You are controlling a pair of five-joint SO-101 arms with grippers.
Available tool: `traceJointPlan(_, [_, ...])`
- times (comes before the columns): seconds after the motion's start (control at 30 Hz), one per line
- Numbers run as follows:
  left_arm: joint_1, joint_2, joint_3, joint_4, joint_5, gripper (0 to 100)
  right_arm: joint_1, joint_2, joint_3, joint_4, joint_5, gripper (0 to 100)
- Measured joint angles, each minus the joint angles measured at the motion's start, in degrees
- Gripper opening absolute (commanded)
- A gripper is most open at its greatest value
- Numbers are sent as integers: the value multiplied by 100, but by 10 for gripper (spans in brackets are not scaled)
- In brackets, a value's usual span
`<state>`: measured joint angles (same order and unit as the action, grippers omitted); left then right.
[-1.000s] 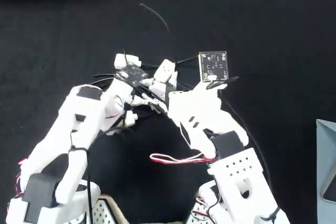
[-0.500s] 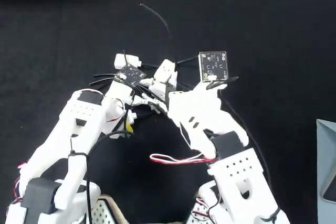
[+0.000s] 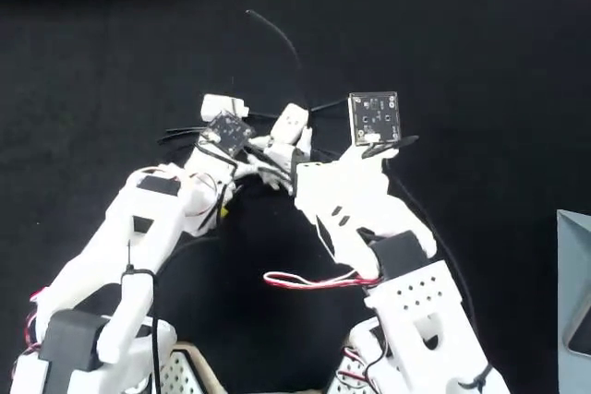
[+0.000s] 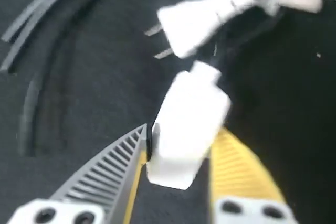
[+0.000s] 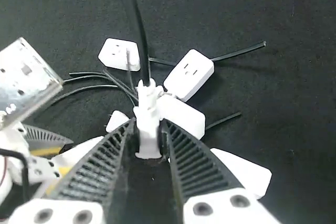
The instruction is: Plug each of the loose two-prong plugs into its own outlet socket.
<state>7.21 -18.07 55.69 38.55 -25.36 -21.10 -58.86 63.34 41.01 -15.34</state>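
Bench: the black cloth-covered bench [image 3: 480, 62] carries a cluster of white pieces and thin black cables just above the centre of the high view, probably so both arms can reach it.
Arms: the white left arm [image 3: 138, 237] rises from the lower left of that frame and the white right arm [image 3: 369, 219] from the lower right. Both lean inward, wrists nearly meeting over the cluster.
Right hand [image 5: 148, 125]: closed on the sides of a white plug on a black cable [image 5: 147, 113], its prongs hidden.
Left hand [image 4: 178, 132]: closing around a white rectangular block [image 4: 189, 111], likely to brace it; plug or socket, I cannot tell.
Sockets: two white outlet sockets [image 5: 189, 73] [image 5: 119, 54] lie face-up beyond the right hand, slots free.
Loose plug: a white two-prong plug [image 4: 191, 22] lies just beyond the block, its prongs bare.
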Motion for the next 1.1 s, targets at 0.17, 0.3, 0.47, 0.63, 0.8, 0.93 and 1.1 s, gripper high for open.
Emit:
traceJointPlan(0.17, [44, -387, 158, 237, 0, 29, 0, 0, 0, 0, 0, 11])
traceJointPlan(0.3, [44, -1160, 158, 1020, 9, 29, 0, 0, 0, 0, 0, 11])
traceJointPlan(0.47, [44, -2655, 158, 2215, 9, 29, 9, 0, 0, 0, 0, 11])
traceJointPlan(0.63, [44, -4176, 158, 3446, 9, 29, 9, 0, 0, 0, 0, 11])
traceJointPlan(0.8, [35, -5116, -299, 4545, 9, 29, 9, 0, 0, 0, 0, 11])
traceJointPlan(0.93, [35, -5662, -651, 4730, 18, 29, 273, 0, 0, 0, 0, 11])
traceJointPlan(1.1, [35, -5969, -651, 4545, 9, 29, 457, 0, 0, 0, 0, 11])
